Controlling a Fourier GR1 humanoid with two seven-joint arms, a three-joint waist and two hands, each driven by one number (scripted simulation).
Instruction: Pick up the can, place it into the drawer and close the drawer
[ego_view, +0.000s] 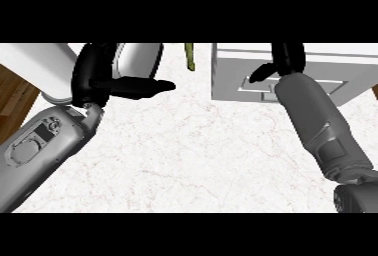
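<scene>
The can (140, 56), a silver-grey cylinder, sits inside the left hand (96, 75). The black fingers (90, 62) wrap its far-left side and the thumb (148, 87) lies across just under it, pointing toward the drawer (229, 75). So the left hand is curled round the can and holds it above the counter's (184, 150) back left part.

Off the thumb's tip there is a bare stretch of marbled counter, then the drawer's near-left corner, well apart from the can. A thin yellow-green stick (190, 56) lies in that gap, about midway between the can and the drawer. Behind the fingers a white slab (37, 62) runs along the counter's left edge, with wood floor (15, 100) beyond it.

The left forearm comes up from the lower left, wrist bent so the palm faces right. The right forearm reaches straight up from the lower right, and the right hand (288, 57) rests over the drawer's grey face. The view's upper edge cuts it off, so I cannot tell whether it is open or closed.
</scene>
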